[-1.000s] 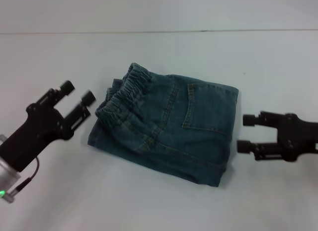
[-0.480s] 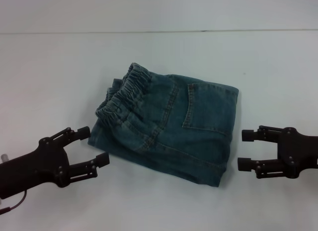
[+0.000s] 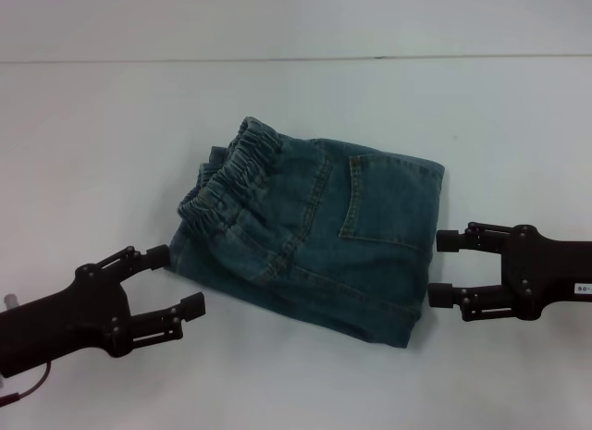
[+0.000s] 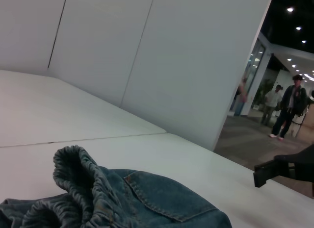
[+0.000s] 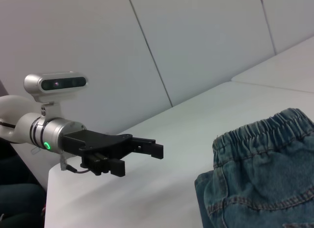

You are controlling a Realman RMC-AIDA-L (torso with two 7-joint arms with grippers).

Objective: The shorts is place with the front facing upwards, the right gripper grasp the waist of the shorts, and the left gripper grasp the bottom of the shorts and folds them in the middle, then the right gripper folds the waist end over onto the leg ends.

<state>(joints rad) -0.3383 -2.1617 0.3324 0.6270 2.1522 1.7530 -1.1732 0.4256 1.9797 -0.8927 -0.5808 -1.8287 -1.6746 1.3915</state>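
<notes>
The denim shorts [image 3: 314,231] lie folded into a compact bundle on the white table [image 3: 92,125], a stitched pocket facing up. The gathered waist [image 3: 231,171] sits on top at the bundle's left side. I cannot pick out the leg ends in the folds. My left gripper [image 3: 176,280] hovers open just off the bundle's near left corner, touching nothing. At the bundle's right edge, my right gripper [image 3: 440,266] is open, its fingertips almost at the cloth. The left wrist view shows the waist [image 4: 73,174] close up; the right wrist view shows the shorts [image 5: 260,189] and the left gripper [image 5: 140,157].
A seam line crosses the far part of the table [image 3: 296,58]. White wall panels [image 4: 147,56] stand behind it. People stand in a hallway [image 4: 289,110] well beyond the table.
My left gripper has swung from the bundle's upper left down to its near left corner, turning level. The right gripper has slid left toward the cloth's edge. The shorts have not moved.
</notes>
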